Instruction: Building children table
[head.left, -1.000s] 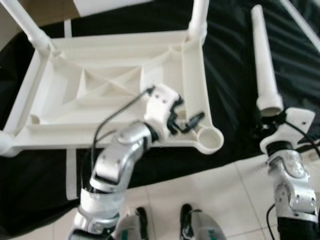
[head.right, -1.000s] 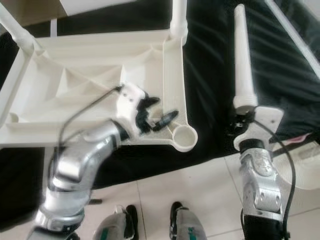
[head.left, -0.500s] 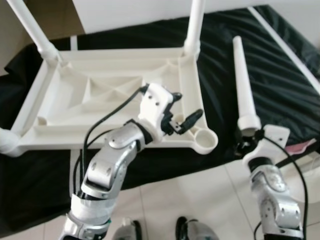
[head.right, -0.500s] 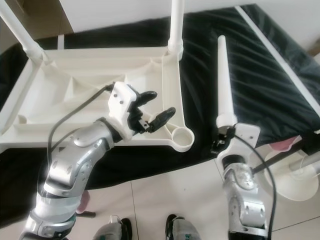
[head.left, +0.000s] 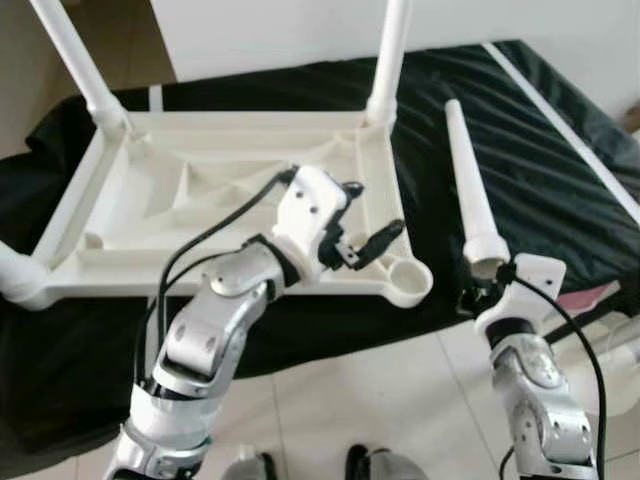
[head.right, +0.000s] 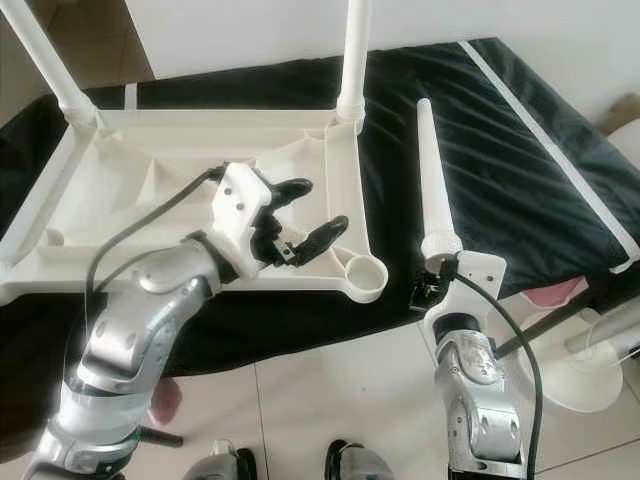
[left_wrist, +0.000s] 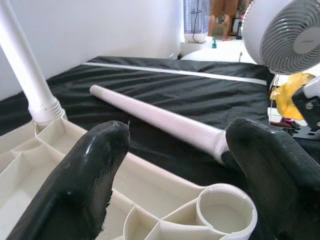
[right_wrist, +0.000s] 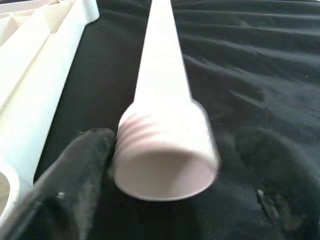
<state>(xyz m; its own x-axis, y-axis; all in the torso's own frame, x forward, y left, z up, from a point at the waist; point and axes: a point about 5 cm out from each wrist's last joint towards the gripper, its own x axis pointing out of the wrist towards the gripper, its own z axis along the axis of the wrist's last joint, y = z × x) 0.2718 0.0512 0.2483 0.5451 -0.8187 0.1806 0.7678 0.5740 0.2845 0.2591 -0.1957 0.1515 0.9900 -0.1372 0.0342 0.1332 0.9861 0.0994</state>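
Note:
A white plastic table top (head.left: 150, 205) lies upside down on a black cloth. Legs stand up from its far left (head.left: 75, 60) and far right (head.left: 388, 55) corners. The near right corner holds an empty round socket (head.left: 408, 282). My left gripper (head.left: 375, 210) hovers open just above that corner, and the socket (left_wrist: 225, 212) sits outside its fingers (left_wrist: 90, 165). A loose white leg (head.left: 468, 190) lies on the cloth to the right, threaded end (right_wrist: 165, 155) towards me. My right gripper (head.right: 430, 285) is open and straddles that end, with one finger (right_wrist: 75, 175) touching it.
The cloth's near edge drops to a tiled floor (head.right: 330, 400). A white fan's base (head.right: 590, 372) stands on the floor at the right, with a pink item (head.right: 555, 293) beside it. A white stripe (head.right: 530, 130) runs along the cloth's right side.
The whole picture has shifted as the camera drew back and up. Both grippers have moved a little but stay near the same spots, the left over the socket corner and the right at the loose leg's end.

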